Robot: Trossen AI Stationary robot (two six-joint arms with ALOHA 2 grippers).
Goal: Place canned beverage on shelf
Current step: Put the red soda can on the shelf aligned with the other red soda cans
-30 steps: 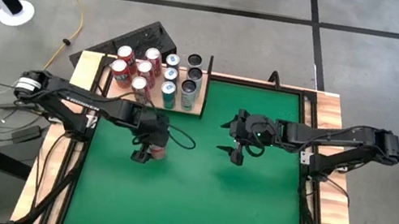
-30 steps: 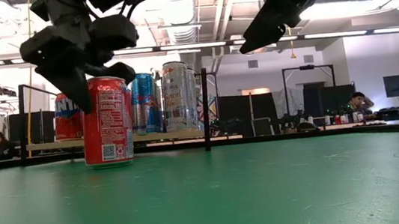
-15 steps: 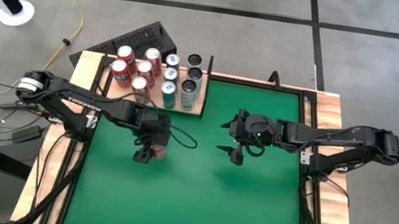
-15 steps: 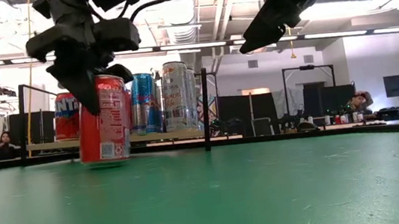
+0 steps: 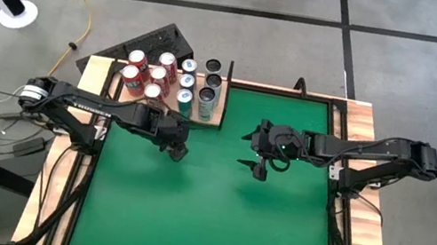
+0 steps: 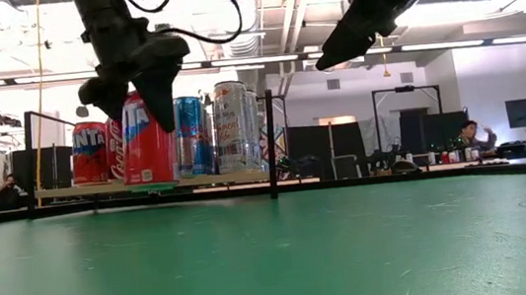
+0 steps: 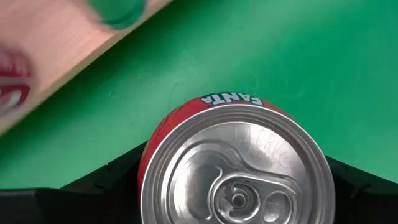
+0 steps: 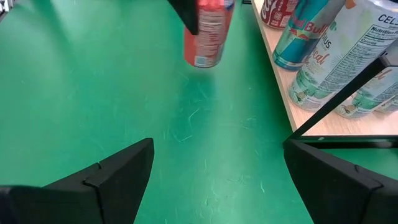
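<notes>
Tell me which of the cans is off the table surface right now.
The red Fanta can held in the left gripper, lifted above the green felt near the shelf; every other can stands on that board.

Red can (image 8: 206,32) beside shelf (image 8: 292,106)

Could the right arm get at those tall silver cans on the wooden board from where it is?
Probably yes: the right gripper hangs open above bare green felt, and the silver cans stand at the shelf's near corner. Only the thin black post beside them might crowd the approach.
</notes>
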